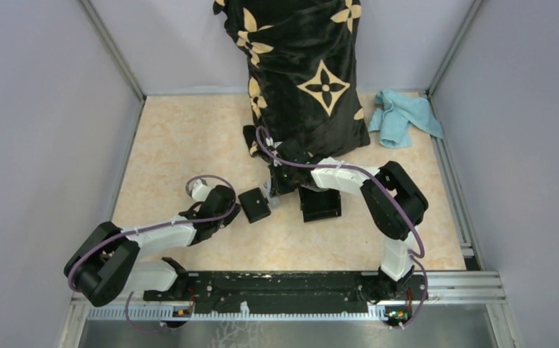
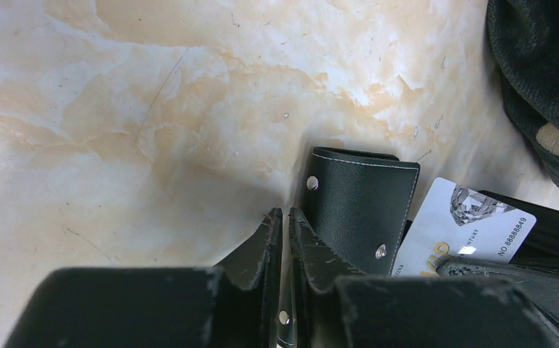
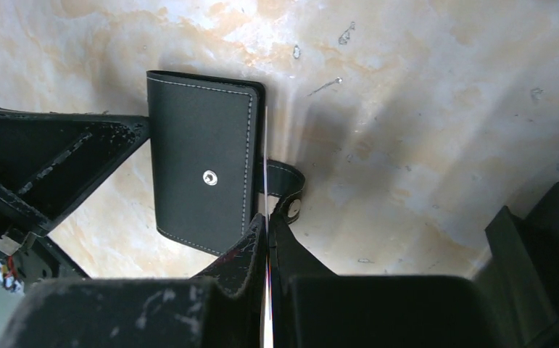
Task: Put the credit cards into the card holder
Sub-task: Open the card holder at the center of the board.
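The black card holder (image 1: 254, 205) lies on the marbled tabletop between both arms. Its stitched cover (image 2: 359, 210) fills the middle of the left wrist view. My left gripper (image 2: 285, 214) is shut on a thin black flap of the holder that carries a snap stud. My right gripper (image 3: 267, 217) is shut on a light credit card (image 3: 266, 156), seen edge-on right against the holder's (image 3: 200, 174) open side, beside the strap tab (image 3: 288, 197). In the left wrist view the card's face (image 2: 465, 228) shows a diamond picture and a number. No other cards show.
A rigid black box (image 1: 320, 204) stands just right of the holder, under the right arm. A black cloth with tan flower marks (image 1: 305, 72) hangs down at the back centre. A light blue rag (image 1: 404, 116) lies at the back right. Metal rails edge the table.
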{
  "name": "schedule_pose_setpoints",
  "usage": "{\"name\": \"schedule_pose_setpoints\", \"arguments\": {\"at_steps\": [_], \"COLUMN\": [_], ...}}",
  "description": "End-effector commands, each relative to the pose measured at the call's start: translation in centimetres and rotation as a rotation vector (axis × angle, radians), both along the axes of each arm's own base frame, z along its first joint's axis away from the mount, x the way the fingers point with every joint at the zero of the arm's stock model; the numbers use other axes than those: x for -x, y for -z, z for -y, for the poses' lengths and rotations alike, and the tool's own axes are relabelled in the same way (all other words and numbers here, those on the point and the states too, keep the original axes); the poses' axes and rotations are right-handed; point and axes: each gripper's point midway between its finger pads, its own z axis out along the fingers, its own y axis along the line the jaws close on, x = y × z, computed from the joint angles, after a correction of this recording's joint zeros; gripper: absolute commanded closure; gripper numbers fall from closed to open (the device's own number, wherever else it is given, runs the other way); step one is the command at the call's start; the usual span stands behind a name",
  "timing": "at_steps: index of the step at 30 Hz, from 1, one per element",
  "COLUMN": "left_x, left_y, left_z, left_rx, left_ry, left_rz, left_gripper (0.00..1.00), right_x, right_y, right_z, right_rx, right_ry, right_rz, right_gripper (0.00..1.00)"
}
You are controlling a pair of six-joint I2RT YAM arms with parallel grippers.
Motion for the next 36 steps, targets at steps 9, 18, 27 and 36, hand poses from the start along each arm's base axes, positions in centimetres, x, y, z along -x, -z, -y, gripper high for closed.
{"name": "schedule_pose_setpoints", "arguments": {"at_steps": [9, 18, 27, 36], "left_x": [3.0, 3.4, 4.1, 4.4], "left_y": [3.8, 4.3, 4.9, 5.1], "left_z": [-1.8, -2.0, -2.4, -2.6], "left_rx": [-0.096, -0.098, -0.102, -0.104], "left_ry": [0.038, 0.039, 0.037, 0.039], "left_rz": [-0.141, -0.153, -0.17, -0.181], "left_gripper": [0.86, 0.87, 0.88, 0.88], "right_x": [0.0, -0.2, -0.3, -0.4], "right_y": [0.2, 0.5, -0.1, -0.9], "right_z": [-1.3, -1.1, -1.1, -1.0], "right_rx": [-0.083, -0.116, -0.156, -0.168], "right_ry": [0.022, 0.073, 0.107, 0.115], "right_rz": [-0.028, -0.054, -0.068, -0.058], "right_gripper": [1.0, 1.0, 1.0, 1.0]}}
